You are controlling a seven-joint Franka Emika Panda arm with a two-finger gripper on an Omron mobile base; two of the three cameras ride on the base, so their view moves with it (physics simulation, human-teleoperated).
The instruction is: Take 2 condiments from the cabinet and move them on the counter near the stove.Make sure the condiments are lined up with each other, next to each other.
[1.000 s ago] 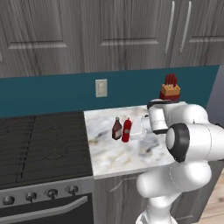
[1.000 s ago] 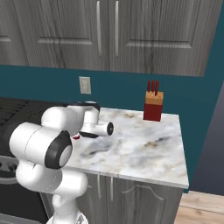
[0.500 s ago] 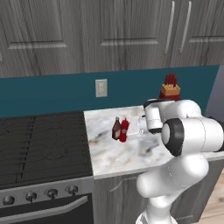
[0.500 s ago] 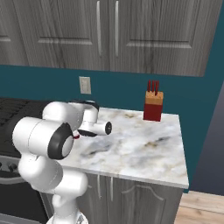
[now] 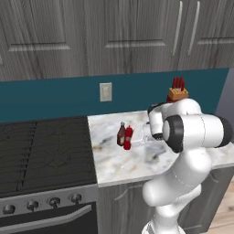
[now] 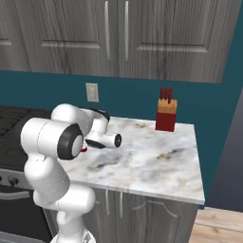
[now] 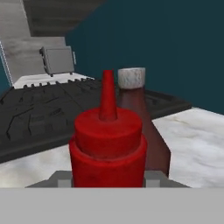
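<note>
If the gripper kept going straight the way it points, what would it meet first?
The red squeeze bottle, already right at the gripper; whether they touch is unclear. The dark brown bottle stands just behind it.

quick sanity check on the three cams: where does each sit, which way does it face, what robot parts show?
Left base view: behind the arm's left, facing forward-down at the short marble counter, black gas stove, slim red squeeze bottle and squat brown bottle; white arm lower right.
Right base view: behind the arm's right, same counter and the tan knife block; arm lower left.
Hand view: along the pincer toward the stove, red bottle up close.
Both base views share counter and knife block.
</note>
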